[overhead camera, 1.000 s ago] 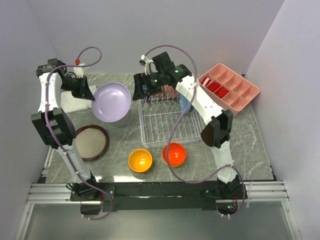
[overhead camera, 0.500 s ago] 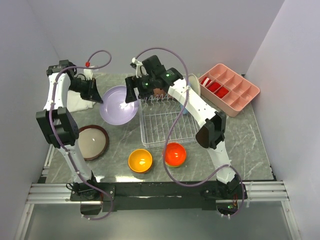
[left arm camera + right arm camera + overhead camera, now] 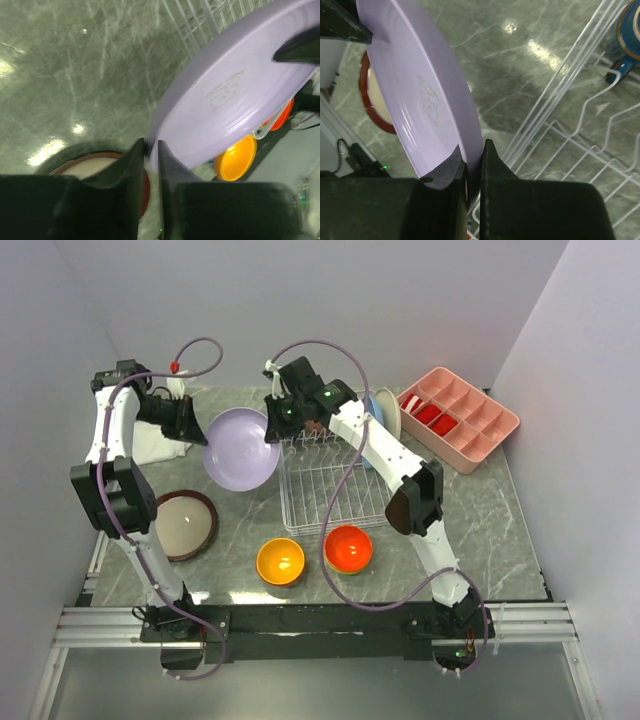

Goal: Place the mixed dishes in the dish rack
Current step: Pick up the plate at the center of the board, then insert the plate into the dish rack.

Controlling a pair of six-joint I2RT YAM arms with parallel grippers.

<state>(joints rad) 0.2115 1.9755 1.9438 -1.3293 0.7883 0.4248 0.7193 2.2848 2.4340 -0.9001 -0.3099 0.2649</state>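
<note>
A lavender plate [image 3: 240,448] hangs tilted in the air just left of the dish rack [image 3: 335,485], a white wire basket. My left gripper [image 3: 203,436] is starting to open at the plate's left rim [image 3: 151,150]. At the opposite rim, my right gripper [image 3: 272,430] is shut on the same plate [image 3: 474,160]. A dark-red-rimmed plate [image 3: 183,525] lies on the table below left. In front of the rack sit an orange-yellow bowl [image 3: 280,561] and a red-orange bowl [image 3: 348,548]. A blue plate [image 3: 372,415] stands at the rack's back right, and a navy cup [image 3: 630,25] shows by the wires.
A pink compartment tray [image 3: 462,418] sits at the back right. A white folded cloth [image 3: 150,445] lies at the back left, under the left arm. The right arm reaches across the rack's back edge. Walls close in on both sides.
My right gripper came down a little to the lavender plate's right rim and shut on it. The left gripper began to open and the plate moved slightly toward the rack.
</note>
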